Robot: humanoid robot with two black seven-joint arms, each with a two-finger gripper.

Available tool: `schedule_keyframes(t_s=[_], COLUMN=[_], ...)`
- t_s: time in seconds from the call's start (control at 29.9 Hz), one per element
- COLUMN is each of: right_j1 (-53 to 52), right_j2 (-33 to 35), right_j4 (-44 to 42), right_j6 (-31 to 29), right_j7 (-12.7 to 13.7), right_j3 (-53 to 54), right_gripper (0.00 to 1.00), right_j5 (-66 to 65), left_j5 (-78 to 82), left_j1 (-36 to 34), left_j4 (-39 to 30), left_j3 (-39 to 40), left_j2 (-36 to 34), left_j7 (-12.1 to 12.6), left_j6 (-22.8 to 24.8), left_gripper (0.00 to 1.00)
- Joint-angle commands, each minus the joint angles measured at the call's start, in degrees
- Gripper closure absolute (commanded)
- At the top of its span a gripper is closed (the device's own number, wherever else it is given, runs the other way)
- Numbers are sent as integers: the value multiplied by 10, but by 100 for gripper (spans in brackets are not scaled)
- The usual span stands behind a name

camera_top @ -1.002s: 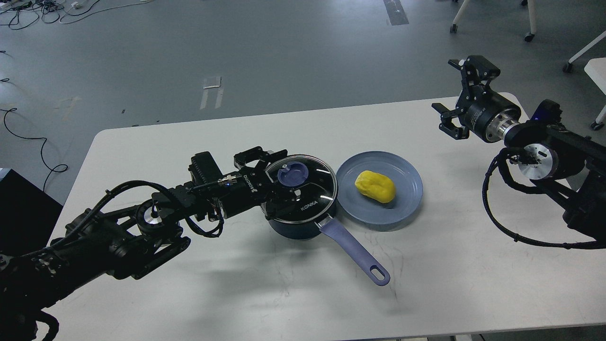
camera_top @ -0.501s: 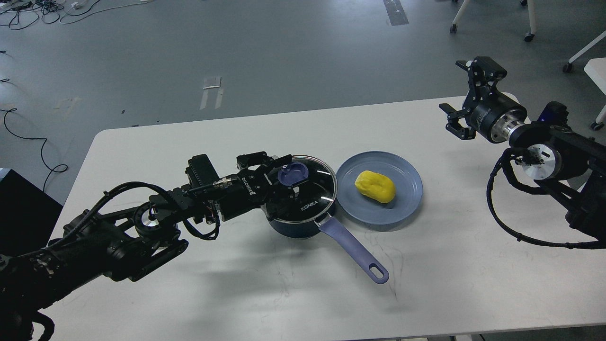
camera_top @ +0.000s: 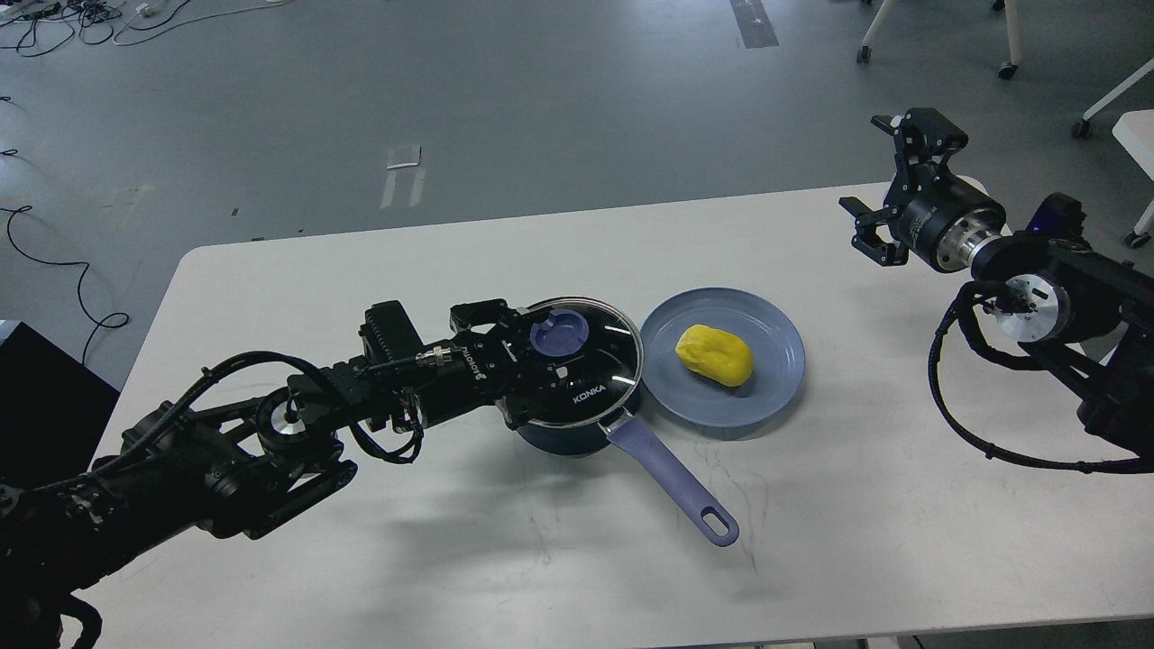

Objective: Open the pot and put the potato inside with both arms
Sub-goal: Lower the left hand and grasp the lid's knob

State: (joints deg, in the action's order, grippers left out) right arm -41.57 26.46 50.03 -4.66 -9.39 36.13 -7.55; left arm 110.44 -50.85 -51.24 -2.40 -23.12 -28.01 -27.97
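Reaching in from the left, my left gripper (camera_top: 541, 356) sits at the blue knob (camera_top: 559, 333) on top of the glass lid (camera_top: 586, 379). Its fingers are on both sides of the knob, but I cannot tell if they squeeze it yet or only sit close. I think it is there because the lid must come off first, and the knob is the only good place to grab it.

The lid is on the pot (camera_top: 568, 433), so the pot is not open yet. The pot's long purple-blue handle (camera_top: 672, 478) points down toward me and to the right, out of the arm's way.

The potato (camera_top: 714, 355) lies on a blue plate (camera_top: 766, 397) just beside the pot, on its right. Nothing is touching it. It is close to the pot, so the trip into the pot should be short.

My right gripper (camera_top: 888, 194) is up high at the far right corner of the table, well apart from the potato. Its fingers are spread wide and hold nothing. I think it is waiting for the lid to lift before it goes for the potato.

Everything sits on a white table (camera_top: 361, 559) with round corners and some thin scratch marks. Past it is a gray floor (camera_top: 541, 108) with black cables (camera_top: 54, 261) at the left and chair wheels (camera_top: 1010, 68) at the top right.
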Motion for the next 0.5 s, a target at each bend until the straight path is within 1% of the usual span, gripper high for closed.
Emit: schedule_keyframes(t_s=[0.0,0.1,0.2,0.47], right_j1=[0,-2,-3,-2], right_j2=[1,1,1,1], right_j4=[0,0,1,1], right_j6=[1,1,1,1], right_j7=[0,0,0,0], right_j3=[-1,-1,-1,-1], right_gripper=[0,0,0,0], right_j5=[0,0,0,0], left_j5=[0,0,0,-15], left_j1=[0,-1,-1,-5], left_j4=[-1,-4,-8,-43], left_j3=[0,0,0,1], left_j2=[-1,-7,-13,-29], left_j7=[0,0,0,0], left_j6=[0,0,0,0], left_gripper=[39,43,45,44])
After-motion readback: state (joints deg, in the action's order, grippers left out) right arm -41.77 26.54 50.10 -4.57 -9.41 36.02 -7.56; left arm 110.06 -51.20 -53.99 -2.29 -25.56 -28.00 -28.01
